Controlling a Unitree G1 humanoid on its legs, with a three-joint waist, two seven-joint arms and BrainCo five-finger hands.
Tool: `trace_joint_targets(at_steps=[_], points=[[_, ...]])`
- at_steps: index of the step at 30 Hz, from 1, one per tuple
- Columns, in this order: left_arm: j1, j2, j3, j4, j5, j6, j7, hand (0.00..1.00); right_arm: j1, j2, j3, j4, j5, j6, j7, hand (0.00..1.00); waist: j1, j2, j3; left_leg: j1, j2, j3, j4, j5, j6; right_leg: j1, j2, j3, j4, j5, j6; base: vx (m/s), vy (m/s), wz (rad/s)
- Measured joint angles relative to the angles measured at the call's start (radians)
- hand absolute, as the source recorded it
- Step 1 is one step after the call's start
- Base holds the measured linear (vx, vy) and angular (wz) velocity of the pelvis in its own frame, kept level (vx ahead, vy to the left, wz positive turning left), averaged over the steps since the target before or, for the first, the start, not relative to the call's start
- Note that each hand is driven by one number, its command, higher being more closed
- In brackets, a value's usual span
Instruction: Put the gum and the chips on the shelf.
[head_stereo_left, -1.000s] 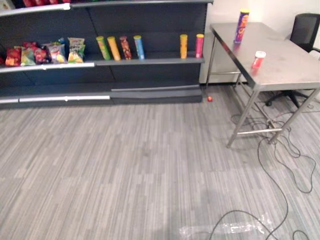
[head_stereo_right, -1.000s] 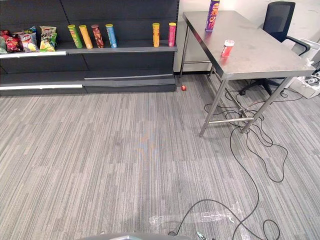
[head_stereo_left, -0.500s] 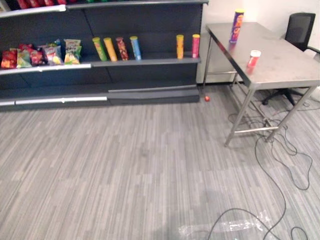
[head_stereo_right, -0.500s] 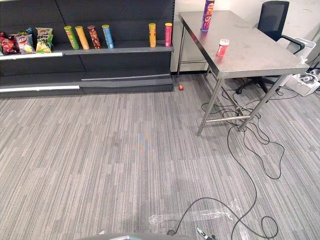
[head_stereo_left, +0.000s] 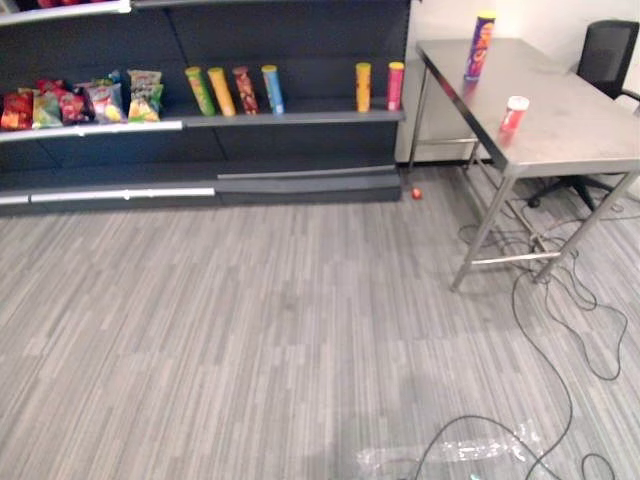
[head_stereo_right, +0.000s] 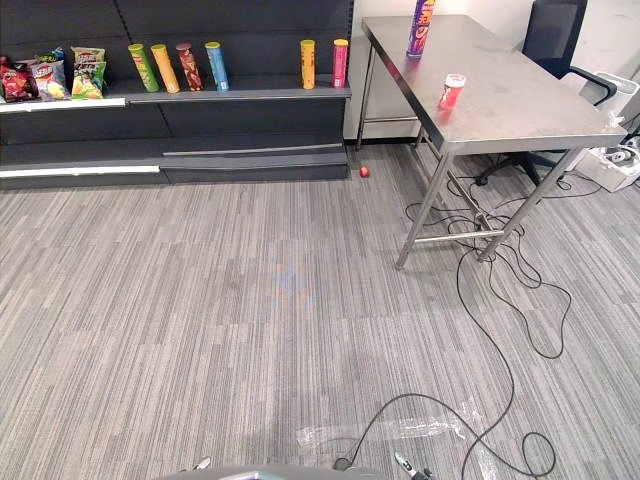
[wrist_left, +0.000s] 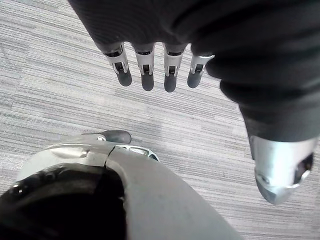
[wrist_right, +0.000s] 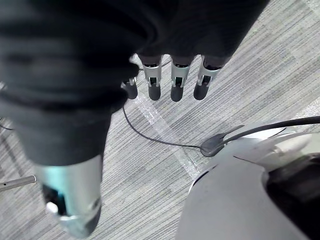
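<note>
Carpet (wrist_left: 45, 100) is seen under the left hand (wrist_left: 170, 67) and right hand (wrist_right: 177, 75) in wrist views, fingers (wrist_left: 146, 75) straight, spread, empty; chips (head_stereo_right: 421, 27) and gum (head_stereo_right: 452, 90) are shown on the desk (head_stereo_right: 525, 105) in eye views.

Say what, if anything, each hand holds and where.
Nothing is held: left hand and right hand hang open. The purple chips can and red gum tub stand on the steel table.

The chips (head_stereo_left: 480, 45) are purple, gum (head_stereo_left: 514, 113) red, carpet (head_stereo_left: 250, 330) grey-striped.
</note>
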Motion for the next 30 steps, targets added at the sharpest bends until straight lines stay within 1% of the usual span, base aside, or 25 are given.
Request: trace_joint_targets(at_steps=[5,8,15,17,19,20,22,24,26,28,29,30], points=[[0.000,0.000,0.000,-0.002,0.000,0.000,0.000,0.00,0.002,-0.001,0.014,0.000,0.031,-0.005,0.000,0.00,0.000,-0.002,0.001,0.000,0.000,0.000,0.000,0.000,0.000,0.000,0.000,0.000,0.000,0.000,0.000,0.00,0.000,0.00],[0.000,0.000,-0.001,-0.003,0.000,0.000,0.000,0.00,0.007,-0.004,0.042,-0.004,0.033,-0.023,0.000,0.00,-0.001,-0.003,0.002,-0.001,0.000,0.001,0.000,0.000,0.000,-0.001,0.000,0.000,0.000,0.000,0.000,0.00,0.000,0.00],[0.000,0.001,-0.002,-0.003,0.007,0.000,-0.001,0.00,0.008,-0.005,0.043,-0.004,0.036,-0.023,0.006,0.00,-0.002,-0.007,0.004,-0.001,0.000,0.002,-0.004,0.001,0.000,-0.003,0.000,0.000,-0.005,0.000,0.000,0.00,0.000,0.00],[-0.001,0.002,-0.005,-0.003,0.007,0.000,0.000,0.00,0.007,-0.004,0.042,-0.005,0.036,-0.024,-0.004,0.00,-0.002,-0.008,0.005,-0.003,0.000,0.002,-0.004,0.001,0.000,-0.005,0.001,0.000,-0.008,0.000,0.000,0.00,0.000,0.00],[-0.003,0.006,-0.024,-0.004,0.006,0.000,0.007,0.00,0.002,-0.003,0.042,-0.005,0.037,-0.024,-0.020,0.00,-0.003,-0.008,0.003,-0.018,0.000,0.004,-0.004,0.001,0.000,-0.021,0.001,0.002,-0.008,0.000,0.000,0.00,0.000,0.00],[-0.004,0.007,-0.030,-0.005,0.005,0.000,0.010,0.00,-0.001,-0.002,0.042,-0.005,0.037,-0.024,-0.023,0.00,-0.004,-0.004,0.001,-0.022,0.000,0.004,-0.004,0.001,0.000,-0.024,0.001,0.002,-0.008,0.000,-0.001,0.01,-0.032,-0.02],[-0.006,0.011,-0.041,-0.006,0.005,0.000,0.019,0.00,-0.006,-0.002,0.043,-0.005,0.037,-0.025,-0.022,0.00,-0.008,-0.008,0.003,-0.034,0.001,0.006,-0.004,0.002,-0.003,-0.038,0.003,0.003,-0.003,0.000,-0.001,0.02,-0.040,-0.04],[-0.009,0.012,-0.041,-0.006,0.005,0.000,0.020,0.00,-0.017,-0.002,0.043,-0.005,0.036,-0.025,-0.020,0.00,-0.010,-0.005,0.005,-0.042,0.005,0.012,-0.003,0.003,-0.006,-0.057,0.006,0.006,0.012,0.000,-0.001,0.02,-0.040,-0.11],[-0.012,0.013,-0.041,-0.010,0.005,0.000,0.021,0.00,-0.039,-0.002,0.043,-0.006,0.036,-0.027,-0.019,0.00,-0.010,-0.007,0.013,-0.053,0.011,0.030,0.004,0.009,-0.016,-0.085,0.009,0.008,0.049,-0.003,-0.003,0.01,-0.039,-0.16],[-0.018,0.018,-0.040,-0.016,0.004,0.000,0.021,0.00,-0.055,0.000,0.042,-0.006,0.037,-0.029,-0.005,0.00,-0.017,-0.015,0.034,-0.057,0.009,0.030,0.024,0.008,-0.022,-0.110,0.001,0.007,0.110,-0.038,-0.011,0.01,-0.040,0.00],[-0.022,0.022,-0.039,-0.017,0.001,0.000,0.021,0.00,-0.059,0.002,0.042,-0.006,0.038,-0.031,-0.001,0.00,-0.018,-0.024,0.039,-0.066,0.006,0.030,0.047,0.002,-0.031,-0.127,-0.008,0.007,0.154,-0.069,-0.019,0.00,-0.036,0.10],[-0.026,0.026,-0.039,-0.017,0.000,0.000,0.021,0.00,-0.060,0.005,0.042,-0.006,0.038,-0.031,-0.001,0.00,-0.019,-0.031,0.043,-0.077,0.006,0.030,0.074,-0.005,-0.042,-0.135,-0.015,0.007,0.176,-0.084,-0.023,0.00,-0.068,0.18]])
